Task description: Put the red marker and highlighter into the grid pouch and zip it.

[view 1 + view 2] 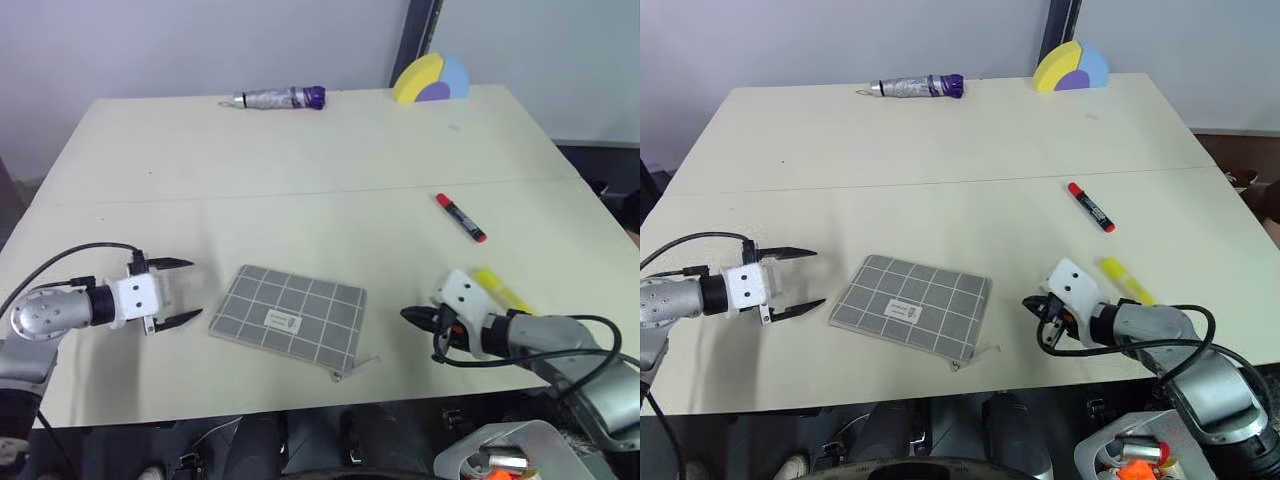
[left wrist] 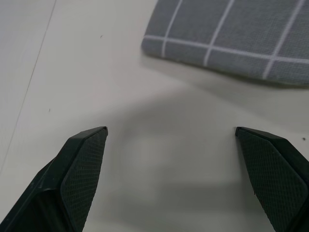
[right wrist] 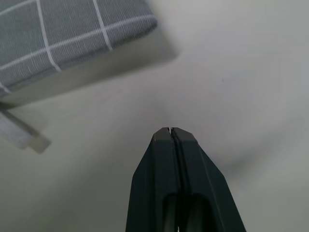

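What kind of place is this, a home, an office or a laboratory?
Probably a test room or lab, though it is hard to be sure: a plain pale table before a bare wall, with a few unrelated things laid out, such as a grid pouch, a folded umbrella and foam shapes.

Grey grid pouch [image 1: 290, 315] (white lines), red marker [image 1: 460, 217], yellow highlighter [image 1: 502, 290].
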Controlling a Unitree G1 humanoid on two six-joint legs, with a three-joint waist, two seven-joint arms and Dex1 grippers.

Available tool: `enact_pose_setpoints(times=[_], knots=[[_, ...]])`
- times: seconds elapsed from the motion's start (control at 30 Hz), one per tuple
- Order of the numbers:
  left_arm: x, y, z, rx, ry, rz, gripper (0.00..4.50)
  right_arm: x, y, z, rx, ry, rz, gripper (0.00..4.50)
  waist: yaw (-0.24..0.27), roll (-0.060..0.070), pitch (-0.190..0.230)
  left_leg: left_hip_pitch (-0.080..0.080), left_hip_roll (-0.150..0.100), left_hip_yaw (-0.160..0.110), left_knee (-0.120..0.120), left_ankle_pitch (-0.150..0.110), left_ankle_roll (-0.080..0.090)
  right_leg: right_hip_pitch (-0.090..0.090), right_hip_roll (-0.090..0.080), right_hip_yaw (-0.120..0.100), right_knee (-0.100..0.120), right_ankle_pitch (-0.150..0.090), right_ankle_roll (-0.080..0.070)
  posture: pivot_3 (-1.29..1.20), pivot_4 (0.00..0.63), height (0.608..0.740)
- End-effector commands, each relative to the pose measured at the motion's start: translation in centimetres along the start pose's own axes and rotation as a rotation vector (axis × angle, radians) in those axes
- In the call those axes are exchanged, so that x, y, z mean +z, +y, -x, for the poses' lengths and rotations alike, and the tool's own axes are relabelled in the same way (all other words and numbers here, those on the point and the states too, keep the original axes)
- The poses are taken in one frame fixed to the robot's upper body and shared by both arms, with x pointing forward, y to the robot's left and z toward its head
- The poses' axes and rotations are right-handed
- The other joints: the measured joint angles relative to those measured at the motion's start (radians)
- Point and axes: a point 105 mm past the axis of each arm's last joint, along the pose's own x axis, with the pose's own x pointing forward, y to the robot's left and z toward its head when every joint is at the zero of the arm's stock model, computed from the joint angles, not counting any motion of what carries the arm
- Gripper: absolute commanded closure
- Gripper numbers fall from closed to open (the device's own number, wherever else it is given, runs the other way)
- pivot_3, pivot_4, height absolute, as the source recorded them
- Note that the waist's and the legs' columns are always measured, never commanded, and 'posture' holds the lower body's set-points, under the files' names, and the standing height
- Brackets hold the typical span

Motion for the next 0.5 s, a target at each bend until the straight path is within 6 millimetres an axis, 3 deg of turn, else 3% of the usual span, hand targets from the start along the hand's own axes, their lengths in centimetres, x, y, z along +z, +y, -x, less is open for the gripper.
enact_pose_setpoints(times=[0.03,0.27,0.5], knots=[[0.0,-2.0,-1.0,-0.137,-0.017,-0.074,0.0,0.5,0.0,-0.7,-0.005,-0.007,0.018,4.47,0.001,0.001,0.0,0.0,0.0,0.0,0.0,0.0,0.0,0.0,0.0,0.0,0.0,0.0,0.0,0.0,0.15,0.74],[0.4,-3.1,-2.0,-0.238,-0.068,-0.152,0.0,1.0,0.9,-2.6,0.024,0.009,0.027,4.47,0.001,0.002,-0.001,0.0,0.0,0.0,0.0,0.0,0.0,0.0,0.001,0.0,0.0,0.0,0.0,0.0,0.15,0.74],[1.8,-3.6,-3.0,-0.295,-0.153,-0.209,0.0,2.7,1.0,-5.0,0.031,-0.017,0.045,4.47,0.003,0.003,-0.002,0.001,0.0,0.001,0.001,0.0,0.001,0.001,0.001,0.0,0.001,0.0,0.0,0.0,0.15,0.74]])
